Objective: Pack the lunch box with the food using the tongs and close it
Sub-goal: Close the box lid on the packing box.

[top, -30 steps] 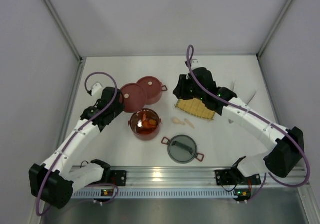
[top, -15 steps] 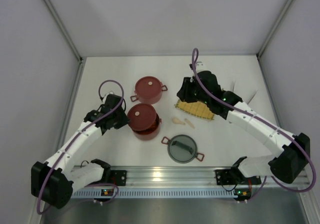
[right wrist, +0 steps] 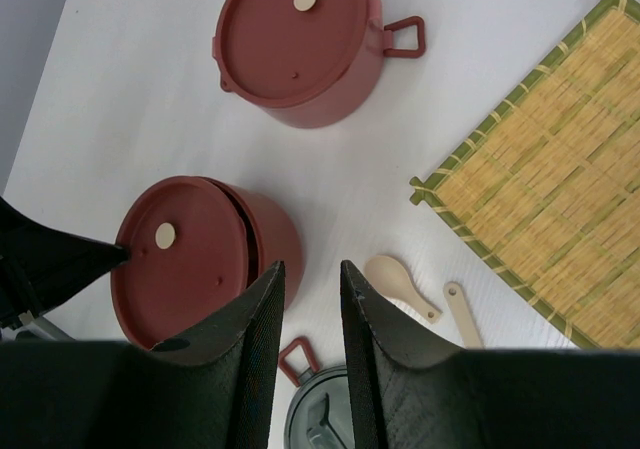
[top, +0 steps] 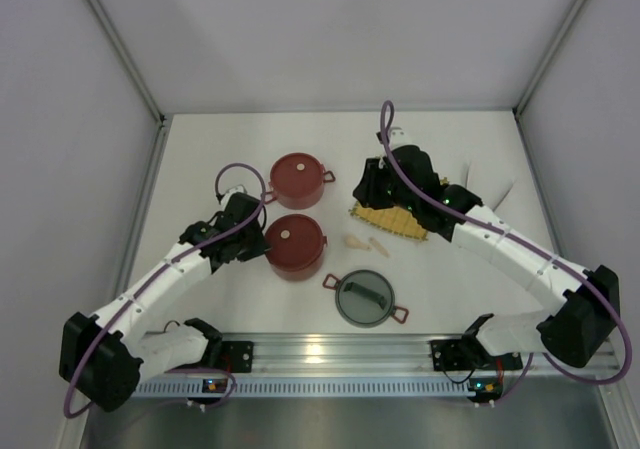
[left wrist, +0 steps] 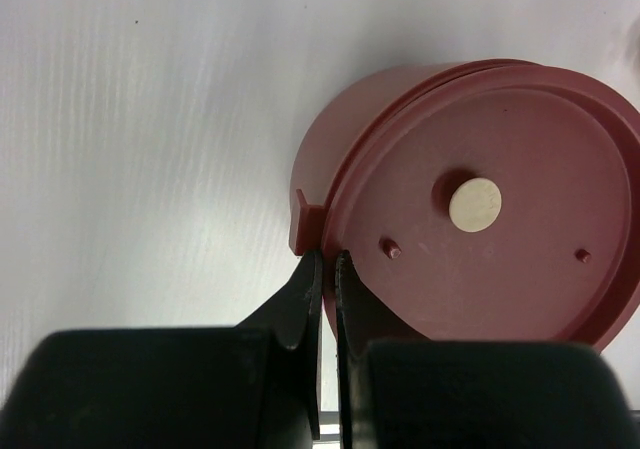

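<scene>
Table [top: 200,169]: white, matt, flat; walled by pale panels on three sides.
Left gripper [left wrist: 327,269]: black fingers pinched together with only a hairline slit between them. The tips sit on the rim of the near lid, beside a small tab on the bowl's edge.
Near lid [left wrist: 520,269]: flat dark-red disc, smooth plastic, with a cream round button at its middle and two tiny studs. It lies slightly askew on its bowl, and a dark crescent of gap shows on the side away from the gripper.
Near bowl [left wrist: 340,119]: round, dark red, straight-walled, standing on the table left of centre.
Far bowl [right wrist: 340,104]: same round red shape, just beyond the near one and apart from it. Its flat lid sits square and a loop handle sticks out sideways.
Grey lid [top: 365,299]: domed, round, with a dark handle on top and red loop lugs, lying near the front rail.
Spoons [right wrist: 395,281]: two cream, smooth pieces between the near bowl and the mat.
Mat [right wrist: 540,199]: square, yellow woven slats with a green-stitched edge, lying flat to the right. The right arm crosses over part of it.
Right gripper [right wrist: 310,267]: black fingers partly apart, nothing between them, hanging above the table right of the near bowl.
</scene>
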Robot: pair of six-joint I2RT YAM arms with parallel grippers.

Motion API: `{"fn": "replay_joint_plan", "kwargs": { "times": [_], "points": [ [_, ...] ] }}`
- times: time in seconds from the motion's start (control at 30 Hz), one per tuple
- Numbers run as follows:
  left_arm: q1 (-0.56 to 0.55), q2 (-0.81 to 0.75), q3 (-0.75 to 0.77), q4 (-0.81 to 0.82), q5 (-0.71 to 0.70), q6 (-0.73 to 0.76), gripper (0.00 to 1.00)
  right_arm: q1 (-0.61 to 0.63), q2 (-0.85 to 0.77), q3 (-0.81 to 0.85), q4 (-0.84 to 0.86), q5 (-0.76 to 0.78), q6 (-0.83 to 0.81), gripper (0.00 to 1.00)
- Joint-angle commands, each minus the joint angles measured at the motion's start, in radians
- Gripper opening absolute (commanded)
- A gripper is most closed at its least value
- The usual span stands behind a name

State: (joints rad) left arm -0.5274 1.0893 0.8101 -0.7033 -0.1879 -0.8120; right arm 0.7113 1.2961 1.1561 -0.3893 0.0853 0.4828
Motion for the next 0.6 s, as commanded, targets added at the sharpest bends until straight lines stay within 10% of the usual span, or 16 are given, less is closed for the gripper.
{"fn": "replay_joint_plan", "kwargs": {
  "times": [0.0, 0.57],
  "points": [
    [-0.014, 0.012, 0.001, -0.005, -0.019, -0.001, 0.0, 0.016, -0.006, -0.006, 0.023, 0.013, 0.008, 0.28],
    [-0.013, 0.078, -0.066, 0.007, -0.087, 0.011, 0.03, 0.145, 0.098, 0.042, 0.055, -0.009, 0.027, 0.27]
  ]
}}
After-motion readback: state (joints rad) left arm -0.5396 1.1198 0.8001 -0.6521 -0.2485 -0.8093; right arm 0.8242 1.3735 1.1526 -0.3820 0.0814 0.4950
